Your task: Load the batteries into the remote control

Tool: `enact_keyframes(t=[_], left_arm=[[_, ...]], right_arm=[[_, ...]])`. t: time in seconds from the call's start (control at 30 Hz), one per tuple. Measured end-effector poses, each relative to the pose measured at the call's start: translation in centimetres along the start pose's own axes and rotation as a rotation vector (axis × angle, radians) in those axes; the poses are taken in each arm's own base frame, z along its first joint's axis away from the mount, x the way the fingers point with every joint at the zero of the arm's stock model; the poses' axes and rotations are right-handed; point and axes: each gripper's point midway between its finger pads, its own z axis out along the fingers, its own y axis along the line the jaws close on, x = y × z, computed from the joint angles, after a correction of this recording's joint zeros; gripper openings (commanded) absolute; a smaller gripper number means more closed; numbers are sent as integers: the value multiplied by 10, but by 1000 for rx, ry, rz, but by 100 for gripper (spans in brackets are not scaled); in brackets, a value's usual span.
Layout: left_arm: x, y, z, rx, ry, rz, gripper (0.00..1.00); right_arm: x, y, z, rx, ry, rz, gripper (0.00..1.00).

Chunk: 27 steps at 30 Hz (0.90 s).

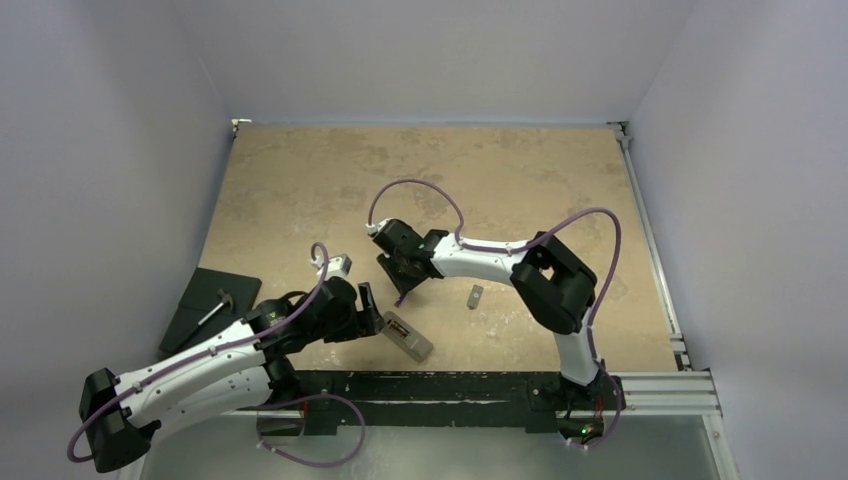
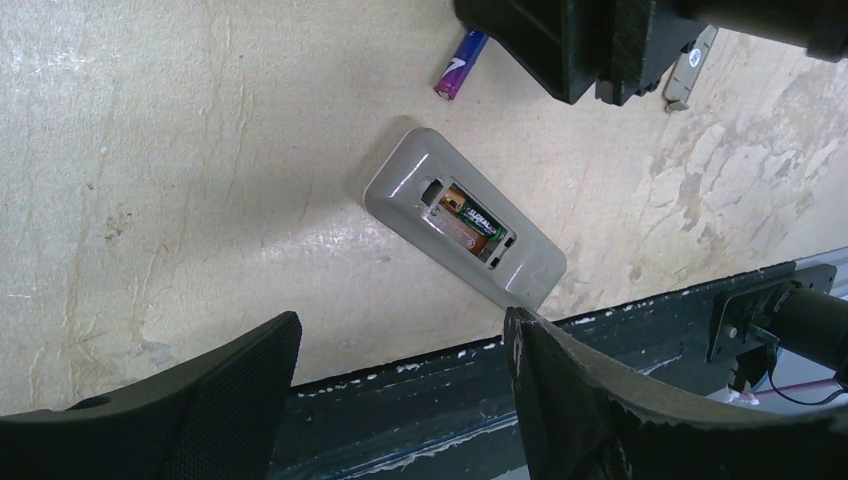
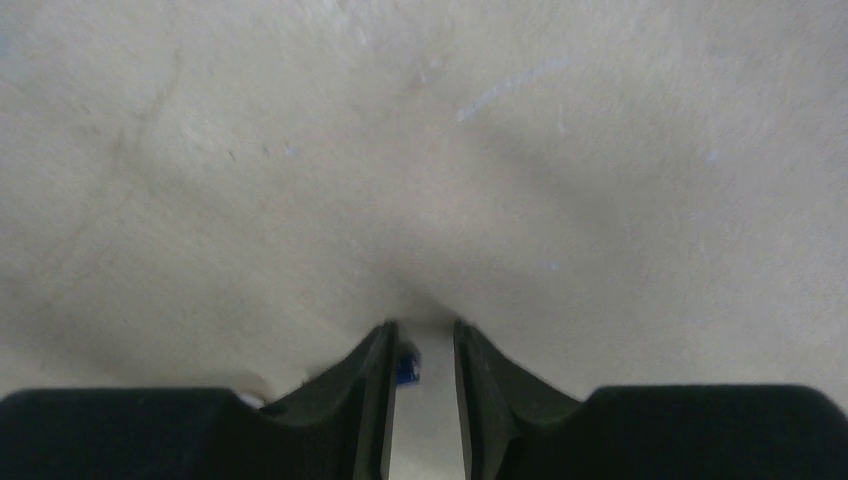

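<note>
The remote control [image 2: 520,262] lies face down, grey back up, near the table's front edge, and also shows in the top view [image 1: 408,337]. The green-and-black battery [image 2: 470,222] sits in its recess. The purple-blue battery [image 2: 459,68] lies on the table beyond it. My right gripper [image 1: 402,288] points down at that battery's far end. Its fingers [image 3: 424,335] are narrowly apart, and a blue bit of battery [image 3: 406,365] rests against the left finger with bare table beside it. My left gripper [image 2: 400,345] is open and empty, just left of the remote [image 1: 371,312].
The small flat grey cover piece [image 1: 475,295] lies right of the right gripper and also shows in the left wrist view [image 2: 688,72]. A black mat [image 1: 195,290] with a thin tool [image 1: 216,308] lies at the left. A black rail [image 1: 450,385] runs along the front edge.
</note>
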Motion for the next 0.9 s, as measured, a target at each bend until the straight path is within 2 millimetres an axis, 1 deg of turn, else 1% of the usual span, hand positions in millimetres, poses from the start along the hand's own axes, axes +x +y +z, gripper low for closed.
enact_keyframes(t=[0.03,0.1,0.27,0.5,0.6,0.7,0.83,0.9], left_arm=[[0,0,0,-1,0,0,74],[0,0,1,-4,2,1,75],[1,1,1,-6,4,1,75],[1,1,1,-6,4,1,75],[1,1,1,-6,4,1,75],[1,1,1,-6,4,2,75],[0,0,1,-3,3,2,76],[0,-1,1,1,1,2,76]], right_arm=[[4,-1,1,1,9,-3,34],[4,0,-1,-7,2,-4,35],[10,-2,-8,-11,2,-12,41],[-11,-1,-36,-34,-78,-44,44],[-19,1,-48,-57,-109,-90,48],[-21,4,-56,-86,-127,-144,52],[-18,4,-56,-110,-126,-245,55],[-13,5,-54,-130,-115,-302,60]])
